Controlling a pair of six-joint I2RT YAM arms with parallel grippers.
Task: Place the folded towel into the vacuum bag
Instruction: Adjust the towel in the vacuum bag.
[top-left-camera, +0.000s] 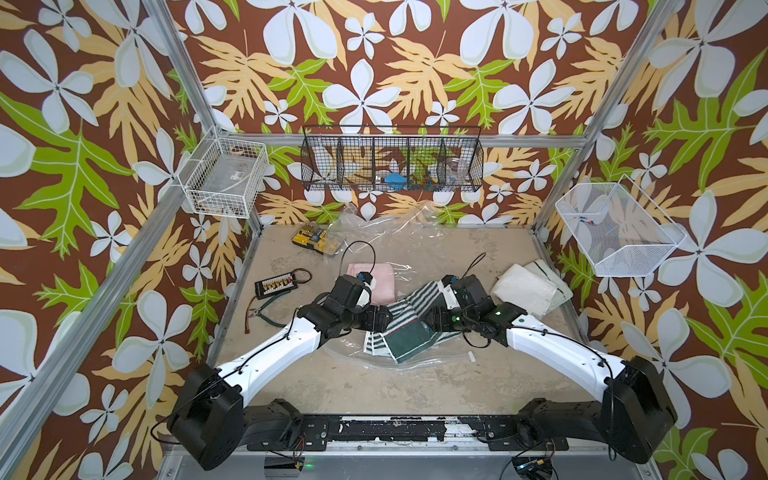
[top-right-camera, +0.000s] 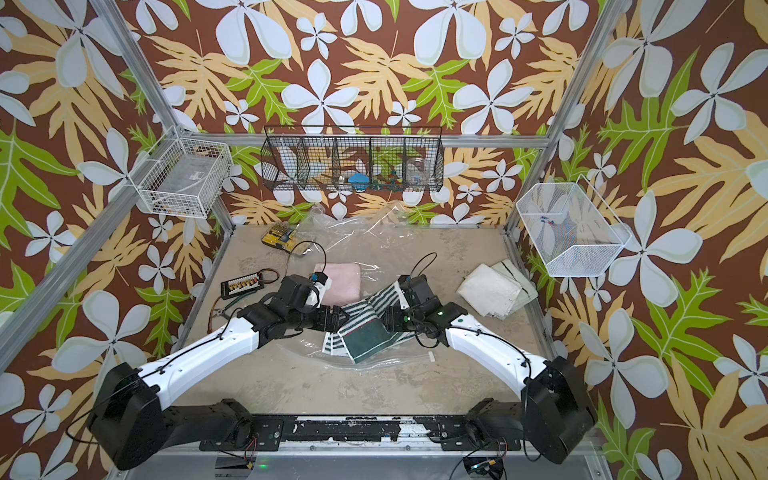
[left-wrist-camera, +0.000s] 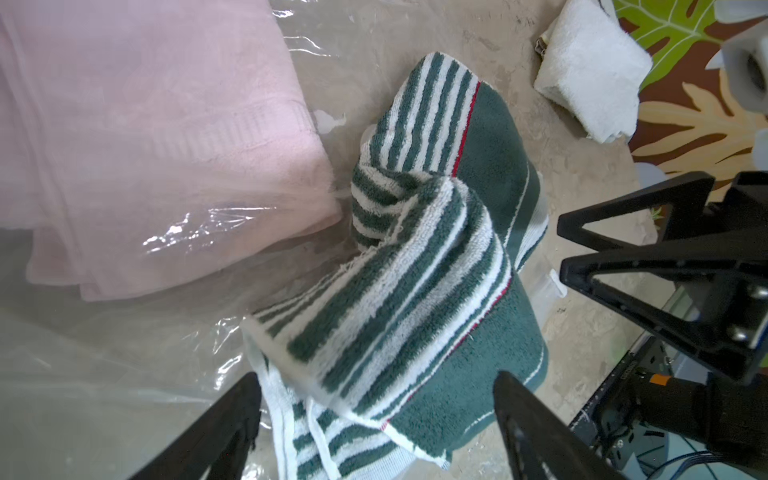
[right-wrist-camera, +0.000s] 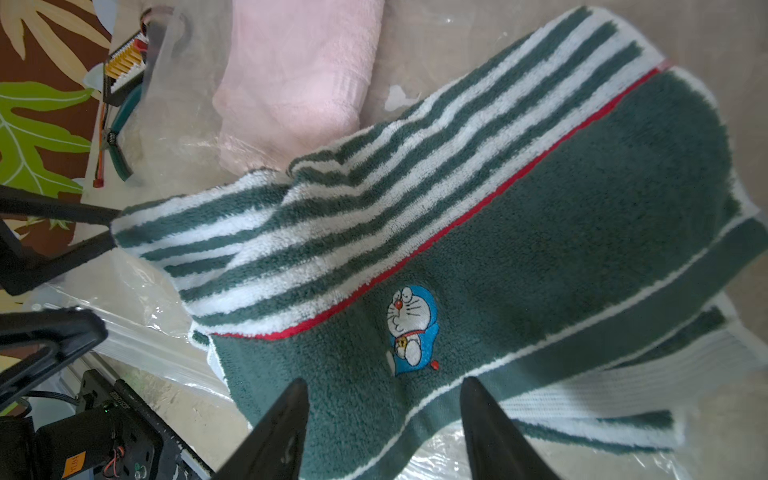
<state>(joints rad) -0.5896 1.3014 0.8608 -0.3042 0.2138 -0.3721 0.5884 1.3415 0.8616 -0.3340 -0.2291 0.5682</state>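
Okay so left hand (left-wrist-camera: 376, 376) and right hand (right-wrist-camera: 384, 381) both open, holding nothing, over the striped towel (top-left-camera: 405, 343) on the vacuum bag (top-left-camera: 365, 226)

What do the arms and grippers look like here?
The left arm and right arm have white shells, black joints and thin black cables. A green light glows near the right wrist. The left gripper and right gripper have black triangular open-frame fingers.

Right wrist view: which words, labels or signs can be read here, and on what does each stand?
No word reads clearly.
Green striped towel: embroidered blue-and-white cartoon cat, no letters.
Orange sticker on black hardware: writing too blurred to read.
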